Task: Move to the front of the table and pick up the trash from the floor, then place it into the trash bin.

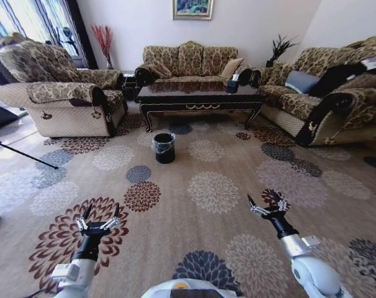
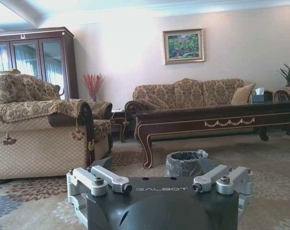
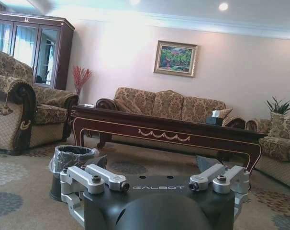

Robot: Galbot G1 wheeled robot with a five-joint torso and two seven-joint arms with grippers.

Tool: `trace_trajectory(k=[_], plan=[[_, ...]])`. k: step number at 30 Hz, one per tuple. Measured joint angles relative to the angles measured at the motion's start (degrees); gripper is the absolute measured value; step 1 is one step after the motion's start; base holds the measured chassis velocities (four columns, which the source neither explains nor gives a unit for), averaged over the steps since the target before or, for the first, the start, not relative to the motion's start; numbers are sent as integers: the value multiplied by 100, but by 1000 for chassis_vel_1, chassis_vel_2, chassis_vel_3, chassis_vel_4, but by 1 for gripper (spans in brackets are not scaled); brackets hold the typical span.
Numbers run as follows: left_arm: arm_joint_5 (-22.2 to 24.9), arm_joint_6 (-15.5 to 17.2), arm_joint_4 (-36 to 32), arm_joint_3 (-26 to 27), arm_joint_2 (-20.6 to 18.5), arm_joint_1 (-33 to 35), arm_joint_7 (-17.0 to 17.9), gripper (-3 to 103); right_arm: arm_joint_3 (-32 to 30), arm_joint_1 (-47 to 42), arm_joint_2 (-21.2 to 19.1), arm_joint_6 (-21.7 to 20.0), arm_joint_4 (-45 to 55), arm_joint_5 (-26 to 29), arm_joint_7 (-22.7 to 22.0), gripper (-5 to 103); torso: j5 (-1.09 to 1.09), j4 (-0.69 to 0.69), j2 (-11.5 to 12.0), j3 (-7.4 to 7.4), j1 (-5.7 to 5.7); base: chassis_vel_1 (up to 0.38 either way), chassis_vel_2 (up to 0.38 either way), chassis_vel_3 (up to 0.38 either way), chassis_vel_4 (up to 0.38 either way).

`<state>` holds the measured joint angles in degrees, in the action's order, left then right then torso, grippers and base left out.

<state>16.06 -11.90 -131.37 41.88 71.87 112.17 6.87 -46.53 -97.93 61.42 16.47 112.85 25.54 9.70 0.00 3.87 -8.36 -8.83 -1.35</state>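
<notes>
The table (image 1: 200, 106) stands far ahead across the patterned carpet, in front of the back sofa. Its gold-trimmed rail also shows in the left wrist view (image 2: 207, 122) and the right wrist view (image 3: 164, 134). The trash bin (image 1: 164, 148), black with a plastic liner, stands on the carpet just before the table's left half; both wrist cameras catch the trash bin (image 2: 185, 164) (image 3: 68, 160). The trash is out of view. My left gripper (image 1: 101, 212) and right gripper (image 1: 265, 202) hover well above the carpet close to me, both open and holding nothing.
An armchair (image 1: 64, 99) flanks the left side and a long sofa (image 1: 337, 99) the right, with another sofa (image 1: 188, 62) behind the table. A tissue box (image 1: 232, 84) sits on the tabletop. A thin dark rod (image 1: 23, 154) lies across the floor at left. Wide carpet separates me from the bin.
</notes>
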Motion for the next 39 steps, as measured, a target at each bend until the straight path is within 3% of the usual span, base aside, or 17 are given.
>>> trace_trajectory(k=[39], plan=[[0,0,0,0,0,0,0,100,0,0,0,0,0,0,0,100,0,0,-886,-643,-241,0,0,0,0]])
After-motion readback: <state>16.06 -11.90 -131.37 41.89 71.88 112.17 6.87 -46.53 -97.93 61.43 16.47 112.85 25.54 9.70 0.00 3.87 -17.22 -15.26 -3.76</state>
